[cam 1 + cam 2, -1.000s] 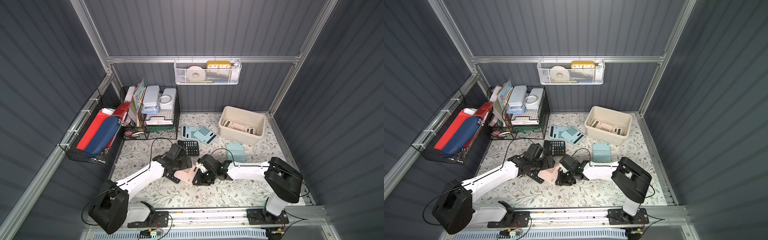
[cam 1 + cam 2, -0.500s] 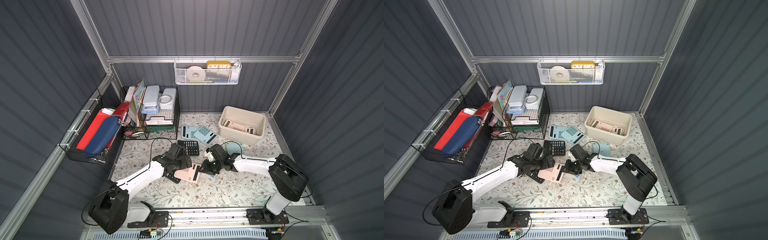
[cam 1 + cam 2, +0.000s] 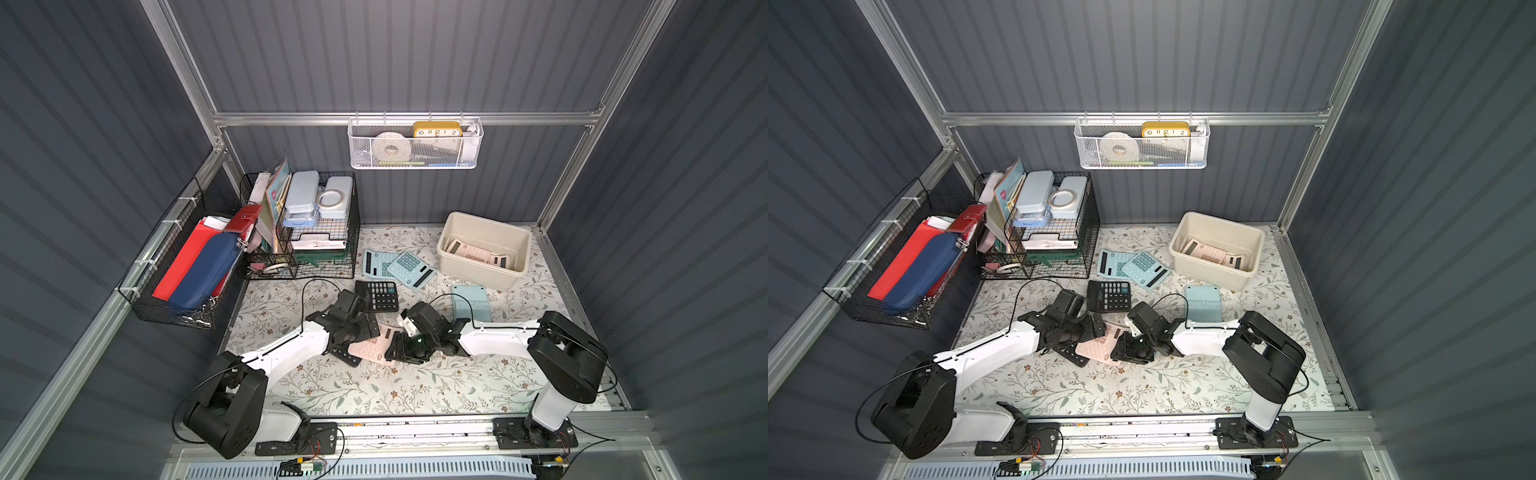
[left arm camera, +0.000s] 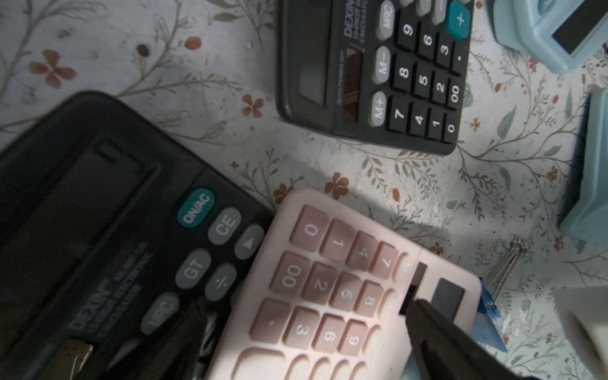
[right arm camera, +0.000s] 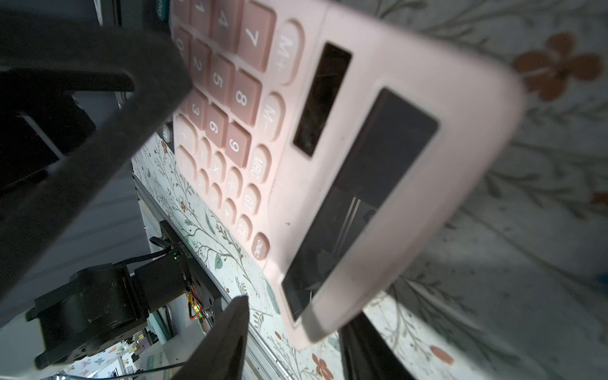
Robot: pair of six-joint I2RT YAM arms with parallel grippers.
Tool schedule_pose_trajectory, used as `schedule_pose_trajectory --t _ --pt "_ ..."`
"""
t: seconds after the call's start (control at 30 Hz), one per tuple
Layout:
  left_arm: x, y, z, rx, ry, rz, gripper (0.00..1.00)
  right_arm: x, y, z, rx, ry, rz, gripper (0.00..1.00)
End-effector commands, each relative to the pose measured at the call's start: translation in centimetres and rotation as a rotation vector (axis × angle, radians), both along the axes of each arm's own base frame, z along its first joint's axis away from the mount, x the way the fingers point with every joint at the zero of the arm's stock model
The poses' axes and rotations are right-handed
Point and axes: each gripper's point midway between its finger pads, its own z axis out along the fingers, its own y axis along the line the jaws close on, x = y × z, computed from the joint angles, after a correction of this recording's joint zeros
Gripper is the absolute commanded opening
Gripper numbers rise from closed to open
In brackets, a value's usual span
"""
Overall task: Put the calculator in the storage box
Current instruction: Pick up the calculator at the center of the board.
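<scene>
The right gripper (image 3: 400, 352) stands low over the middle of the table (image 3: 374, 395) with its jaws apart. In the right wrist view one fingertip (image 5: 237, 307) is clear of the pink calculator (image 5: 362, 138), with bare table showing between them, so nothing is clamped. The display-end corner sits in the gap, though the blur there makes it hard to say whether the far pad touches it. The left gripper (image 3: 360, 341) faces it from the other side, spread wide and holding nothing, over the key end. In both top views the pink calculator lies between the two grippers. Its long axis runs from one to the other, with the display end towards the right arm. In the left wrist view its key end overlaps a black calculator (image 4: 108, 237). The storage box (image 3: 473, 272) stands well apart at the back of the table on the robot's right, beyond the right gripper and farther from the left, with other calculators (image 3: 473, 253) already lying in it. I judge the right arm nearer to both the display end and the box. The move calls for closing across the short width at that end, lifting, then carrying back and rightward over the rim.
</scene>
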Motion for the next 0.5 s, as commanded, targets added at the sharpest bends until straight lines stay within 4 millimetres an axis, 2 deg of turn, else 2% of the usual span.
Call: schedule_pose_trajectory --t 0.0,0.3,0.47 --pt "-0.4 -0.2 -0.6 -0.025 0.024 -0.001 0.99 0.4 0.4 -0.2 0.020 0.000 -0.030 0.47" --pt "-0.6 -1.1 -0.9 -0.074 0.035 -0.014 0.99 0.6 0.5 -0.6 0.088 0.033 -0.089 0.34" --pt "-0.6 -1.6 -0.4 -0.114 0.027 -0.021 0.99 1.3 0.2 0.3 0.155 0.033 -0.129 0.16"
